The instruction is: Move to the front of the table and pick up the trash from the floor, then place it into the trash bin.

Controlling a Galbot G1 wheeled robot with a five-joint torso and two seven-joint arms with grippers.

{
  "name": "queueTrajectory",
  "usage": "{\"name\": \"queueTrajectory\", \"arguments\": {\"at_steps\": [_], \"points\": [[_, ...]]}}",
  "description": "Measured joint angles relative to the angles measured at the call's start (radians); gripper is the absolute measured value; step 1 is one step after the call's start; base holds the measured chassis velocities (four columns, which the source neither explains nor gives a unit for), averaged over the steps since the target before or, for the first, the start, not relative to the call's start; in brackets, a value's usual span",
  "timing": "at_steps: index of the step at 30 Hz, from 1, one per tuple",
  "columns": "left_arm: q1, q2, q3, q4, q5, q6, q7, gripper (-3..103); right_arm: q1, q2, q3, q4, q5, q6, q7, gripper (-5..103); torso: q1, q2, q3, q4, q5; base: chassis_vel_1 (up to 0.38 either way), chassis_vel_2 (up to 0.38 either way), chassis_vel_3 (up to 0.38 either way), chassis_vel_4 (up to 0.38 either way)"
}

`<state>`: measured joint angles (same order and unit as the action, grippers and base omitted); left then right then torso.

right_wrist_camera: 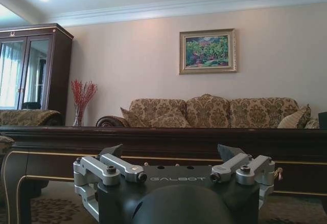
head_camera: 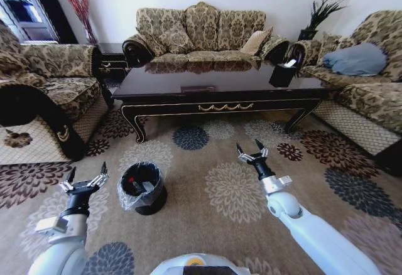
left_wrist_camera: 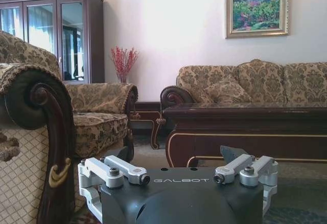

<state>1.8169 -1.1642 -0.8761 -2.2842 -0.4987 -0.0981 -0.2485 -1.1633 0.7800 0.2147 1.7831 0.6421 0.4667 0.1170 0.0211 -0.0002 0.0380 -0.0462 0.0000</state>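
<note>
Left gripper: the black-and-silver left gripper [head_camera: 86,179] hovers well above the carpet at the robot's left, fingers spread apart, nothing between them. In the left wrist view the same gripper [left_wrist_camera: 178,175] points toward the table's front rail.

Right gripper: the black-and-silver right gripper [head_camera: 252,150] is held out ahead at the robot's right, fingers apart and empty. In the right wrist view it [right_wrist_camera: 173,170] faces the table's long side, close to it.

Trash bin: the small round black bin with a crinkly clear plastic liner [head_camera: 142,188] stands upright on the floor just right of the left gripper and well left of the right gripper, nearer the robot than the table. Something dark with a red spot lies inside; what it is cannot be told.

Table: the long low dark-brown glossy wooden coffee table with gold scroll trim [head_camera: 220,90] lies beyond both grippers, nearer the right one.

Floor: the beige carpet with round flower medallions [head_camera: 235,190] lies under both grippers. No loose piece can be made out beside either gripper.

Surroundings: patterned brocade sofas [head_camera: 201,30] stand beyond the table and to either side.
</note>
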Motion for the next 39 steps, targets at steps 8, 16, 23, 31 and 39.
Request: {"name": "queueTrajectory", "arguments": {"at_steps": [8,16,23,31,39], "points": [[0.000,-0.001,0.003,0.000,0.001,0.000,0.000,100,0.001,0.000,-0.001,-0.002,0.000,0.001,-0.001,100,0.000,0.000,0.001,0.0001,0.0000,0.109,-0.109,-0.090,0.110],[0.006,-0.002,0.003,-0.008,0.001,0.000,0.001,100,-0.007,0.000,0.005,0.002,-0.001,0.002,-0.002,100,0.000,0.000,0.001,-0.0001,0.0001,0.164,-0.168,-0.162,0.158],[0.016,-0.008,0.003,-0.021,0.004,0.000,0.001,100,-0.019,-0.003,0.017,0.009,-0.001,0.005,-0.006,100,0.000,0.000,0.002,0.0001,0.0000,0.133,-0.131,-0.134,0.135],[0.027,-0.010,0.000,-0.036,0.005,0.000,0.001,100,-0.027,-0.004,0.025,0.011,-0.002,0.009,-0.011,100,0.000,0.000,0.002,-0.0001,0.0000,0.141,-0.141,-0.155,0.133],[0.022,-0.006,0.001,-0.035,0.003,0.000,0.001,100,-0.027,-0.012,0.029,0.011,0.002,0.010,-0.011,100,0.000,0.000,0.002,0.0000,0.0000,0.167,-0.174,-0.175,0.175]]}}
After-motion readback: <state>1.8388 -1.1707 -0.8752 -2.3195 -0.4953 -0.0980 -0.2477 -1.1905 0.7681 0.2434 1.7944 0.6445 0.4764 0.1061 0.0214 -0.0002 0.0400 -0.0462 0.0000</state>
